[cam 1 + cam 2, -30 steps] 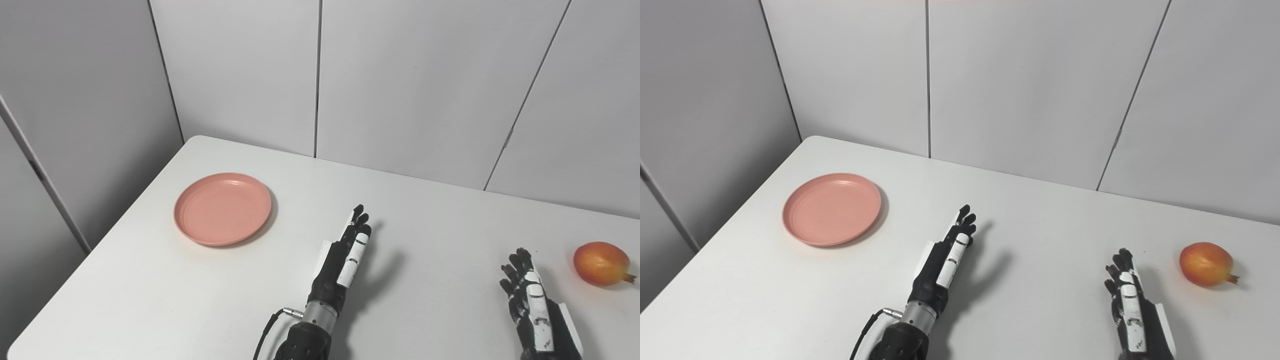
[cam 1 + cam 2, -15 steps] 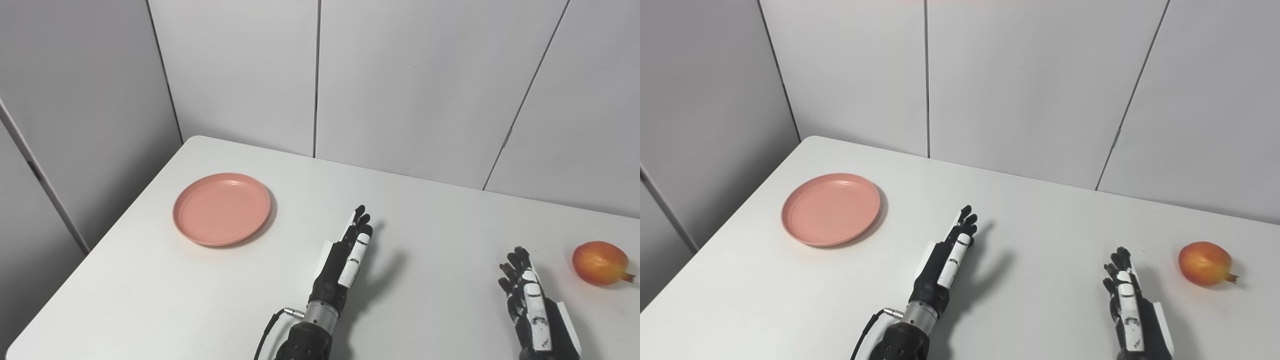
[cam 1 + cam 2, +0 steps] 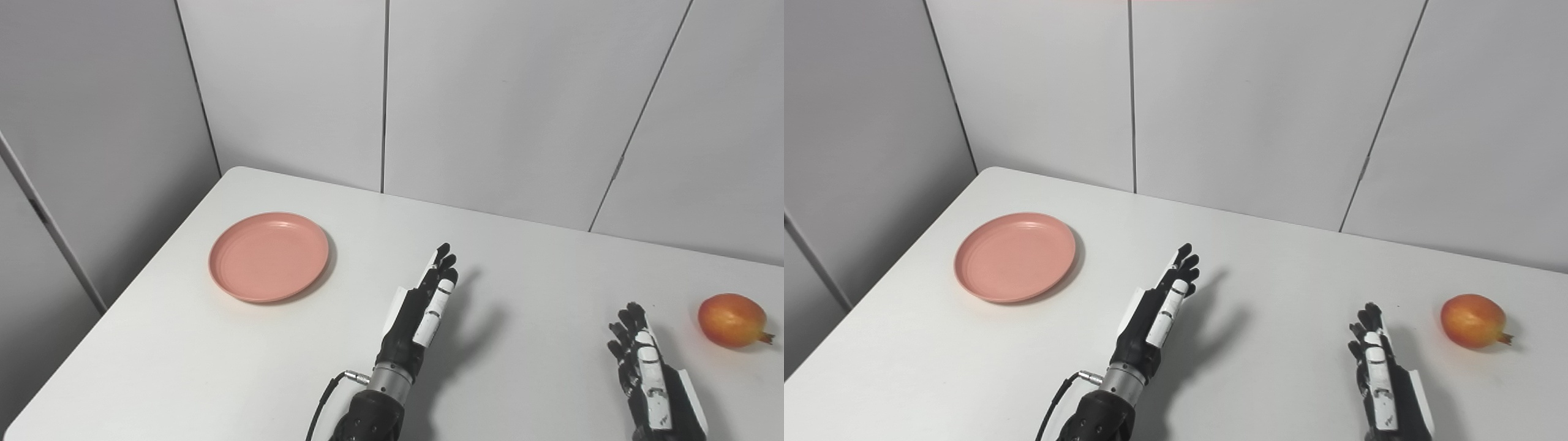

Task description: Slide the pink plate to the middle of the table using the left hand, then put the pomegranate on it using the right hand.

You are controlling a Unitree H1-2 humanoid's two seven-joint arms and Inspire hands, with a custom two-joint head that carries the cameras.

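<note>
The pink plate point(image 3: 268, 256) lies far-left of the empty, straight-fingered left hand point(image 3: 421, 310); the right hand point(image 3: 643, 367), also empty and straight-fingered, waits near the pomegranate point(image 3: 731, 312).

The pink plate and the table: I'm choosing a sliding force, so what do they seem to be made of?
The pink plate looks like matte plastic or a similar molded composite: even salmon colour, faint concentric rings, no glassy shine. The table looks like smooth white laminate or painted board with a soft sheen and rounded corner. Neither can be confirmed by sight alone.
</note>
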